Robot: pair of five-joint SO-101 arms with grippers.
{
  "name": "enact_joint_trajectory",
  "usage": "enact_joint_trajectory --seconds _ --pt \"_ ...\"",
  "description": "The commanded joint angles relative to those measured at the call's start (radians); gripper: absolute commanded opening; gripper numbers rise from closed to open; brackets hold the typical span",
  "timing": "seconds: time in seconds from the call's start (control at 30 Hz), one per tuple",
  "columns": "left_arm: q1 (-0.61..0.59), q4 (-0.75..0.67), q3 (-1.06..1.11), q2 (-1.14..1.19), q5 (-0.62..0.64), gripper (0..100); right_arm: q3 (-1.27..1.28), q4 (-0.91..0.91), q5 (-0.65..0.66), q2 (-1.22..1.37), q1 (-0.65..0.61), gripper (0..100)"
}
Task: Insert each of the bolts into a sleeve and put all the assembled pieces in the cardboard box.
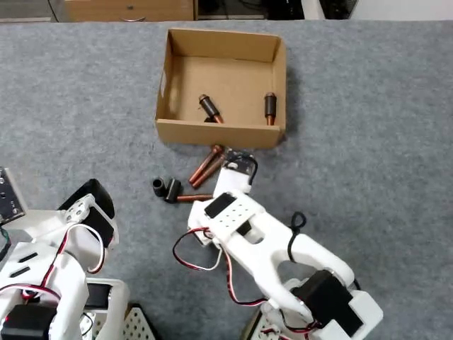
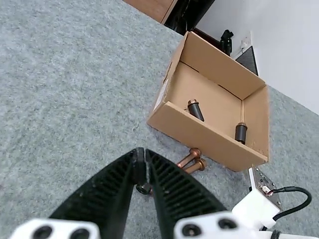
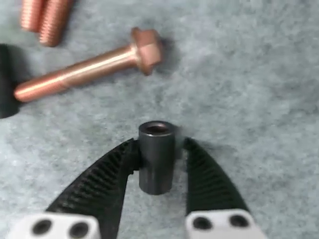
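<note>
Nearest, the left hand is seen with its fingers together on nothing. A small dark round thing is half hidden behind them and cannot be made out.

Farther on, the right hand is set with its fingers apart round a sleeve, one finger against it and the other just beside it. From above, this sleeve is hidden under the hand.

Just beyond, a bolt lies on the worktop with its threaded end against a second sleeve, and a third sleeve is just beside that one. Two more bolts lie side by side, their heads at the front wall of the box.

Three loose bolts and three loose sleeves are thus counted.

Farthest, inside the box, two assembled pieces are seen, well apart and near the front wall. Each is partly cut off by that wall.
</note>
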Motion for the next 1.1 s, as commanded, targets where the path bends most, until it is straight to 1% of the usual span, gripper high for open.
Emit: enact_joint_trajectory --seconds 0.0,0.13,0.27,0.47,0.57,0.77,0.9,1.07 --pt "0.011 -0.012 -0.043 -0.004 0.000 2 -0.021 -0.037 -0.017 0.033 -0.028 1.6" --pt "0.011 -0.012 -0.043 -0.004 0.000 2 -0.018 -0.029 -0.020 0.025 -0.025 0.2" --pt "0.011 -0.012 -0.025 -0.004 0.000 2 -0.030 0.029 -0.012 0.019 -0.004 0.2" --pt "0.011 -0.012 -0.005 -0.002 0.000 2 -0.116 0.195 -0.006 -0.062 0.016 0.2" --pt "0.009 -0.014 -0.002 0.004 0.000 2 -0.157 0.259 0.048 -0.090 0.019 0.2" --pt "0.009 -0.012 0.003 0.005 0.000 2 -0.295 0.393 0.061 -0.148 0.044 0.2" --pt "0.009 -0.012 0.046 0.005 0.000 2 -0.392 0.437 0.066 -0.154 0.145 0.2" --pt "0.009 -0.012 0.060 0.007 0.000 2 -0.516 0.460 0.184 -0.159 0.318 0.2"
